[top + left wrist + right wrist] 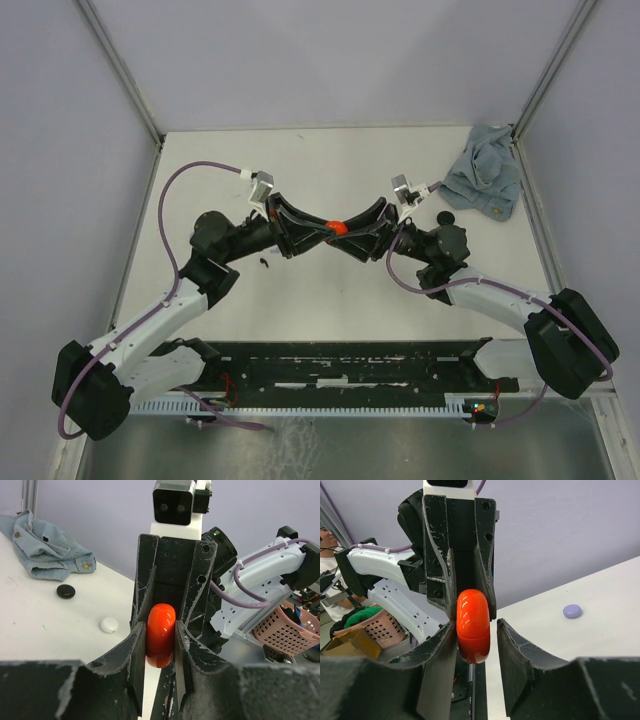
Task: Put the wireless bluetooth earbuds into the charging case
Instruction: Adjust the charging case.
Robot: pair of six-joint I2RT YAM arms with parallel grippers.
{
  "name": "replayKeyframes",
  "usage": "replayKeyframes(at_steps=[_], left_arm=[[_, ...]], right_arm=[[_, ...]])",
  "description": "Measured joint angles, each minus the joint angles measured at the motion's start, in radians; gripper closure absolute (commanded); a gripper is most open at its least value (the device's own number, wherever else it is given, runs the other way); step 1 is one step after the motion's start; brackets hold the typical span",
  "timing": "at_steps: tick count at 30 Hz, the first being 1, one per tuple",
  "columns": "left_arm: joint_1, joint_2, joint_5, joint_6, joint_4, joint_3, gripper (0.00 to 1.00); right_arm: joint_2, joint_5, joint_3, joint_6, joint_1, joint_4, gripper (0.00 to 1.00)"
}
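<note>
A glossy red charging case (pixel 337 227) hangs closed above the table's middle, where both arms meet. My left gripper (pixel 328 229) is shut on the red charging case (pixel 160 632), both fingers pressed flat on its sides. My right gripper (pixel 347 229) stands open around the same case (pixel 473 625): one finger touches it and the other stands a gap away. No comma-shaped earbuds are clearly visible. A few tiny dark specks (pixel 265 263) lie on the table under the left arm, too small to identify.
A crumpled blue cloth (pixel 485 180) lies at the back right, with a black disc (pixel 447 216) in front of it. A white disc (pixel 109 625) and a lilac disc (pixel 572 611) rest on the table. A pink basket (pixel 290 630) stands beyond the near edge.
</note>
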Motion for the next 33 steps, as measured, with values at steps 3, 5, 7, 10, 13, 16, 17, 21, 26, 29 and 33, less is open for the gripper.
replayKeyframes(at_steps=[3, 5, 7, 10, 13, 16, 17, 21, 26, 29, 33], left_arm=[[0.000, -0.002, 0.001, 0.008, -0.011, 0.000, 0.73], [0.000, -0.005, 0.001, 0.016, -0.018, 0.000, 0.70], [0.000, -0.013, 0.001, 0.025, -0.029, 0.000, 0.72], [0.000, -0.027, -0.001, 0.039, -0.055, 0.000, 0.77], [-0.001, -0.040, -0.006, 0.047, -0.079, 0.000, 0.81], [-0.002, -0.047, -0.008, 0.055, -0.089, 0.000, 0.82], [-0.002, -0.048, -0.008, 0.056, -0.088, 0.000, 0.82], [-0.002, -0.053, -0.008, 0.056, -0.086, 0.000, 0.82], [-0.002, -0.053, -0.008, 0.056, -0.085, 0.000, 0.82], [-0.002, -0.053, -0.008, 0.056, -0.085, 0.000, 0.82], [-0.002, -0.053, -0.011, 0.056, -0.084, 0.000, 0.82]], right_arm=[[0.000, -0.004, 0.000, -0.003, 0.001, 0.008, 0.70], [0.000, -0.009, 0.000, -0.007, 0.001, 0.009, 0.75], [0.000, -0.015, 0.000, -0.011, 0.002, 0.010, 0.74], [0.000, -0.026, 0.000, -0.027, 0.006, 0.005, 0.65], [-0.001, -0.037, 0.000, -0.032, 0.008, 0.002, 0.57], [0.000, -0.039, 0.000, -0.044, 0.007, 0.001, 0.53], [-0.001, -0.039, 0.000, -0.047, 0.007, 0.001, 0.53], [-0.001, -0.039, 0.000, -0.051, 0.006, 0.002, 0.53], [-0.001, -0.039, 0.000, -0.052, 0.006, 0.002, 0.56], [0.000, -0.042, 0.000, -0.052, 0.006, 0.003, 0.61], [0.000, -0.047, 0.000, -0.051, 0.006, 0.011, 0.60]])
